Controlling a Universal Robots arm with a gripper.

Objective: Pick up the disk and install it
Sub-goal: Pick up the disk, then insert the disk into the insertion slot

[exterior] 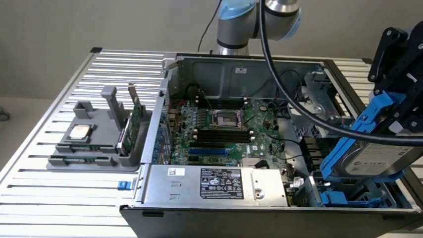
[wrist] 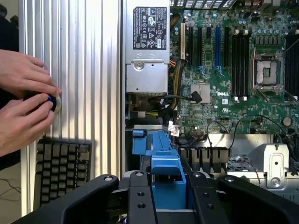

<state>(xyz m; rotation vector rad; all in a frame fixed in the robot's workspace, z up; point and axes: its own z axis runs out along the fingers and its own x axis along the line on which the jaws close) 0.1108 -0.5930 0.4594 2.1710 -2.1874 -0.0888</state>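
The disk [exterior: 373, 158] is held up at 4 o'clock in the exterior view, its blue bracket [exterior: 373, 111] clamped in the tool [wrist: 168, 198]. Its long axis is tilted near upright, from 7 to 1 o'clock, with the label facing outward. Below it stands the open computer case [exterior: 218, 202], with a motherboard [exterior: 225, 134] and a drive bay [exterior: 334, 193] inside. Bare desk [exterior: 59, 198] is seen at 8 o'clock.

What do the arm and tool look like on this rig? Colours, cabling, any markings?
Arm: silver-grey tubular links with a light blue joint cap. A thick black cable trails from it toward the tool. Tool: matt black, blocky, angular body with small round screw heads and bolt holes on its face. No markings visible.
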